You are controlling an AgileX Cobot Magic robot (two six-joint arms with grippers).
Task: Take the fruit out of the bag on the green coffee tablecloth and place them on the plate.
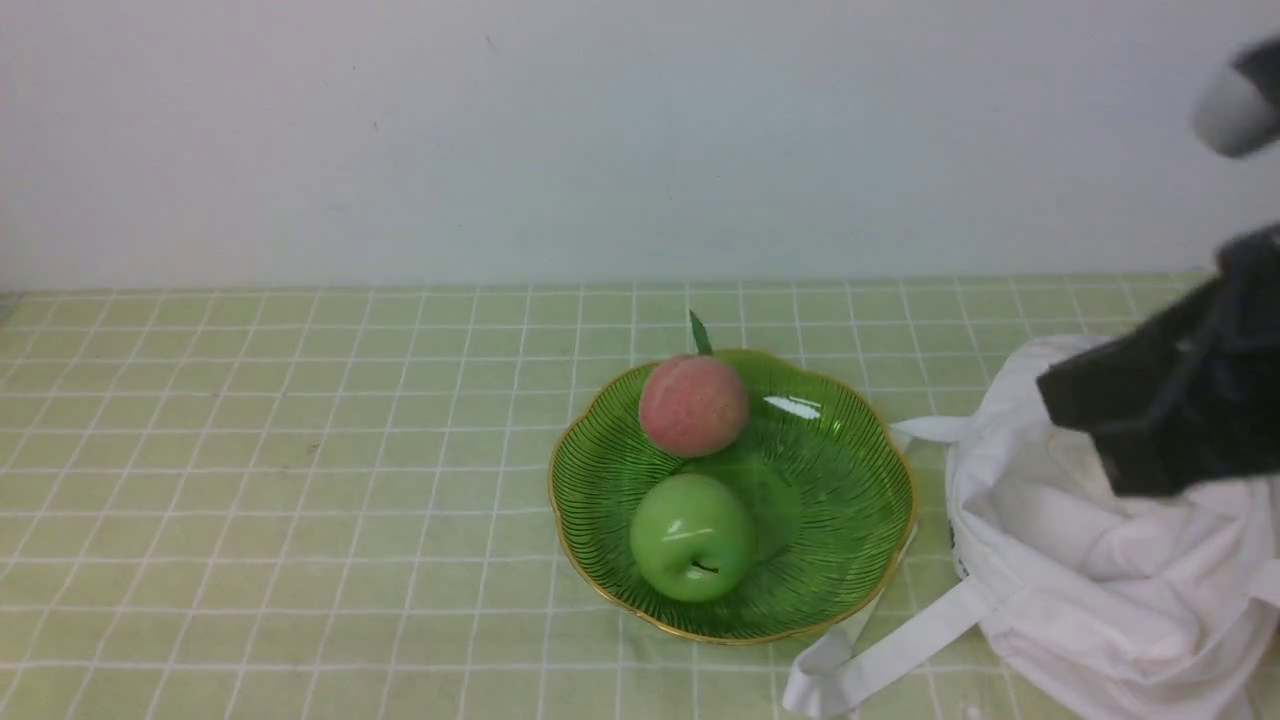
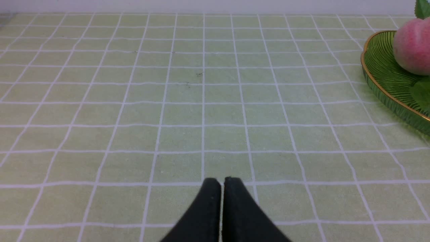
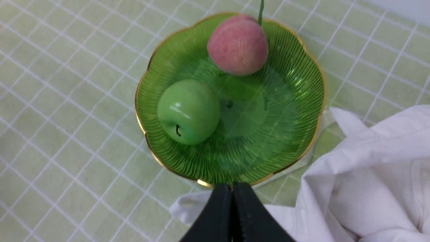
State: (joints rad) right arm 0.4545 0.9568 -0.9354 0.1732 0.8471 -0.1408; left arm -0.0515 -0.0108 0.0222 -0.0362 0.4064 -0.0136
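Observation:
The pink-red peach (image 1: 692,405) with a green leaf lies at the far side of the green glass plate (image 1: 860,470). A glossy green apple (image 1: 691,537) lies at the plate's near side. Both show in the right wrist view, peach (image 3: 238,44) and plate (image 3: 289,101). The white cloth bag (image 1: 1110,580) sits crumpled to the right of the plate, a strap trailing under the plate's edge. My right gripper (image 3: 232,187) is shut and empty, held above the bag's left edge; its black body shows in the front view (image 1: 1170,400). My left gripper (image 2: 221,180) is shut and empty over bare tablecloth (image 2: 168,101), left of the plate (image 2: 386,84).
A pale wall runs along the back edge of the tablecloth (image 1: 300,450). The bag's straps (image 1: 880,660) lie loose on the cloth in front of the plate.

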